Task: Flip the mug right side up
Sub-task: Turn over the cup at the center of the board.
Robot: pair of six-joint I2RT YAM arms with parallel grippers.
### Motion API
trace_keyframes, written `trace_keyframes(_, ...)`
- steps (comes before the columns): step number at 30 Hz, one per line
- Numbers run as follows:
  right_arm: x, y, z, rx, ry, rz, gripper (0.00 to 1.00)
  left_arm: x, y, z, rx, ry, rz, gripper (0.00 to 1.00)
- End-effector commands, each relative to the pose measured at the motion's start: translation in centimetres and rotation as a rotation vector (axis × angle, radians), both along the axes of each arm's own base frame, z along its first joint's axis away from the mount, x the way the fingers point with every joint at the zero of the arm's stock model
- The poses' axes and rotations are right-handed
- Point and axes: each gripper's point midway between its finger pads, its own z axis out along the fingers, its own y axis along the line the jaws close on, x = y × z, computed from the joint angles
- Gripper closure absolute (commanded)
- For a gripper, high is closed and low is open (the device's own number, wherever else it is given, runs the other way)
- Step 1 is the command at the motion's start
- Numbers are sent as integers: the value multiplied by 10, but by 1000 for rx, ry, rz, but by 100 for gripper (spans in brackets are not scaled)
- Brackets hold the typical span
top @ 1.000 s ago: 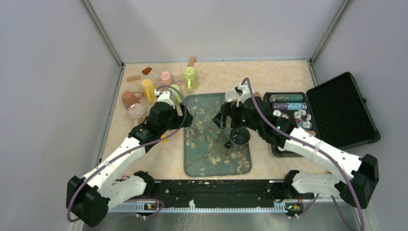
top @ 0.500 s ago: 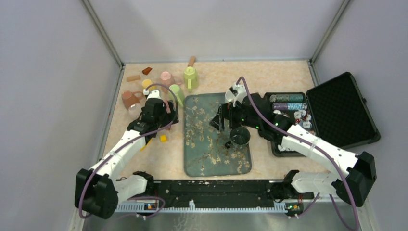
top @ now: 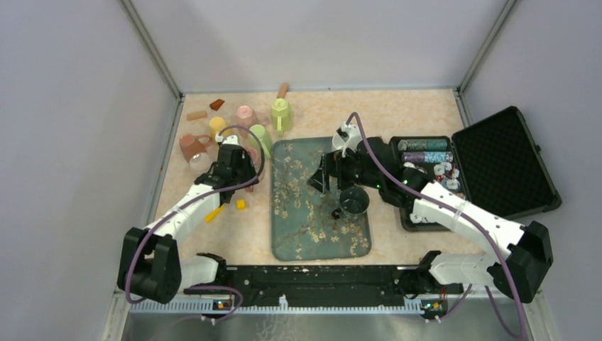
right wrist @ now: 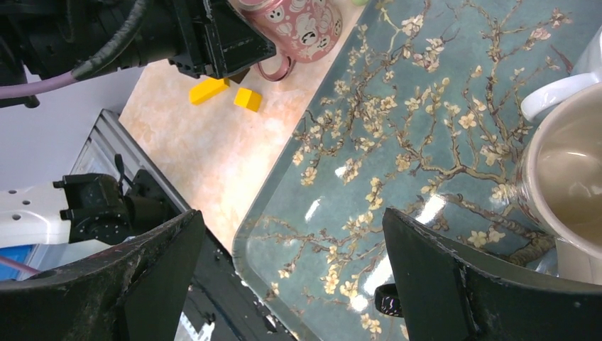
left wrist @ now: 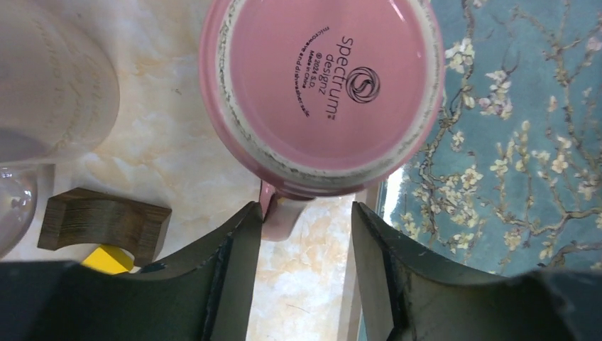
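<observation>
The pink mug (left wrist: 323, 85) stands upside down on the table beside the tray's left edge, its printed base facing the left wrist camera. Its handle (left wrist: 278, 209) points toward my left gripper (left wrist: 305, 213). The jaws are apart, and the left fingertip (left wrist: 245, 220) touches the handle while the right one stays clear of it. In the right wrist view the mug (right wrist: 298, 25) shows a white pattern, with my left gripper just beside it. From above, the left gripper (top: 234, 160) mostly hides it. My right gripper (right wrist: 291, 227) hangs open and empty over the floral tray (right wrist: 397, 142).
A black mug (top: 353, 201) and a white mug (top: 343, 140) stand on the tray (top: 298, 234). Several cups (top: 219, 126) crowd the back left. A wooden block (left wrist: 103, 220), a yellow block (left wrist: 106, 259) and a glass (left wrist: 14, 206) lie left of the mug. An open black case (top: 497, 163) sits right.
My left arm has pulled back from the tray's edge to the left, and its jaws have narrowed around the mug's handle. The right arm has barely shifted.
</observation>
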Motion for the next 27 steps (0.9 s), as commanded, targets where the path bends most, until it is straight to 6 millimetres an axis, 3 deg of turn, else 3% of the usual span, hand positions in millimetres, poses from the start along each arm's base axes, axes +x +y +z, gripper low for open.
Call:
trace_keyframes(1,8,2,10,28,-35,3,4,13,-13,0,-58,-9,-16,47)
trace_keyframes(8,7,0,7,33,-28,-6,4,22,-24,-3,-73,-7,-46,56)
trace_keyframes(21,6,1,4,21,-27,9,3,32,-6,-13,48,19,16,60)
trace_keyframes(27,4,-1,3,22,-25,10,4,37,-5,-13,54,6,30,73)
